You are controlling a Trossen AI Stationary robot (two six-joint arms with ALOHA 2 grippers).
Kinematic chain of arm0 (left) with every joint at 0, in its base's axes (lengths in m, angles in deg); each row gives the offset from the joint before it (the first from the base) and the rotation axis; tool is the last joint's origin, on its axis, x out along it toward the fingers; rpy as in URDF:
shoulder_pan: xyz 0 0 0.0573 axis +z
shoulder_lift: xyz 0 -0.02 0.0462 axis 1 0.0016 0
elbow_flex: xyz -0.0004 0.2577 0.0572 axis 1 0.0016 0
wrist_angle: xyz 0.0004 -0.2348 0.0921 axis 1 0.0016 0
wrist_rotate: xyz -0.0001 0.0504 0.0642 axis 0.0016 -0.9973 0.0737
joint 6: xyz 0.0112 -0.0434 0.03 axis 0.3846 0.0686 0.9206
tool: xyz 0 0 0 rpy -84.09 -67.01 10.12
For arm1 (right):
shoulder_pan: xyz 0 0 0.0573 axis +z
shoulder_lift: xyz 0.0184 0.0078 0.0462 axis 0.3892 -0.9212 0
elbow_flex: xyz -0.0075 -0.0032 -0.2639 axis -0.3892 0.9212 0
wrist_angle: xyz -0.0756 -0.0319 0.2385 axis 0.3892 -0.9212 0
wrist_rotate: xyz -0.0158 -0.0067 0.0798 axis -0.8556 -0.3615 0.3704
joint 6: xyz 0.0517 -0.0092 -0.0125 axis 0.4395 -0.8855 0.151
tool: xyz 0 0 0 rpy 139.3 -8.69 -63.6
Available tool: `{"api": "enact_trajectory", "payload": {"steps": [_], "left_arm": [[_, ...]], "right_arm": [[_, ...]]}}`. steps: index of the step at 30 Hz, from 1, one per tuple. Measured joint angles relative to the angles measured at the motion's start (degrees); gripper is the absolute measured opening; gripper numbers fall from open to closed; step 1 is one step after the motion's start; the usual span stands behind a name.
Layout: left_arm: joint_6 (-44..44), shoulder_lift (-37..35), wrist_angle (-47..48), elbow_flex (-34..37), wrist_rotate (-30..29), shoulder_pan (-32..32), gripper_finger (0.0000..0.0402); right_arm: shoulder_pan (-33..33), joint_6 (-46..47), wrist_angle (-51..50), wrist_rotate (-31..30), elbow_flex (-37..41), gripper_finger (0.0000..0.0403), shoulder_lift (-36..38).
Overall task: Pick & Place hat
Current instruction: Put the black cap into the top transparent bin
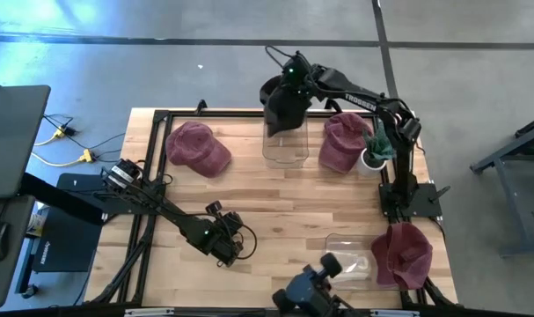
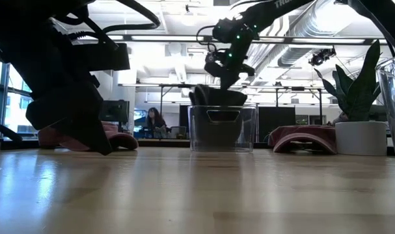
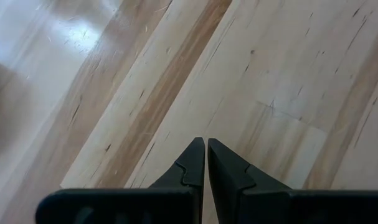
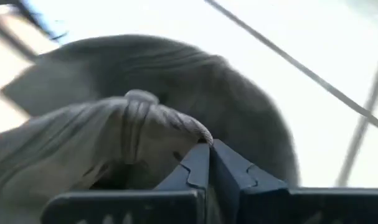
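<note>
A dark grey hat [image 1: 282, 110] hangs over a clear container [image 1: 284, 145] at the table's far middle. My right gripper [image 1: 286, 86] is above it, shut on the hat. In the low view the hat [image 2: 217, 97] sits at the container's [image 2: 222, 133] open top, below that gripper [image 2: 227, 70]. My left gripper [image 1: 228, 246] waits shut near the table's front left, over bare wood [image 3: 205, 144]. My right gripper pinches a puckered fold of the dark hat's cloth [image 4: 176, 127] between its two fingertips, slanting down from the table's right. The hat hangs below the fingers, bunched and slack, and its lower part reaches the clear container's rim [image 2: 217, 108].
Maroon hats lie at the far left [image 1: 196, 145], the far right [image 1: 344, 141] and the near right [image 1: 403, 254]. A potted plant [image 1: 375, 150] stands beside the far right hat. Another clear container [image 1: 350, 260] lies near the front edge. Bare wood spreads across the middle [image 1: 284, 207].
</note>
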Motion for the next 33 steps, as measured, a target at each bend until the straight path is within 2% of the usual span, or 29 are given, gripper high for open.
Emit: {"api": "enact_trajectory", "payload": {"steps": [3,10,16,22,24,28,31,33], "left_arm": [[0.0,0.0,0.1,0.0,0.0,0.0,0.0014],[0.42,0.0,0.15,0.0,0.03,0.0,0.0014],[0.42,0.0,0.06,0.02,0.87,0.0,0.0014],[0.42,0.0,-0.04,0.0,0.87,0.0,0.0014],[0.42,0.0,-0.04,0.02,0.85,0.0,0.0014],[0.42,0.0,-0.08,0.0,1.03,0.0,0.0014],[0.42,0.0,-0.14,0.0,1.03,0.0,0.0014],[0.42,0.0,-0.15,0.0,1.03,0.0,0.0014]], "right_arm": [[-0.75,0.51,-0.86,-1.48,0.0,0.002,0.16],[-0.7,-0.53,-3.91,3.55,0.0,0.0066,0.26],[-0.72,-2.18,-5.43,5.75,0.0,0.0142,2.37],[-0.23,0.48,-7.86,2.56,-0.02,0.0203,6.76],[0.08,-0.86,-7.91,5.87,-0.02,0.0207,7.18],[1.15,-2.89,-7.04,18.43,-0.02,0.0186,5.84],[1.76,-4.68,-3.43,22.65,-0.02,0.0149,2.85],[1.68,-4.85,0.42,23.01,0.0,0.012,0.6]]}}
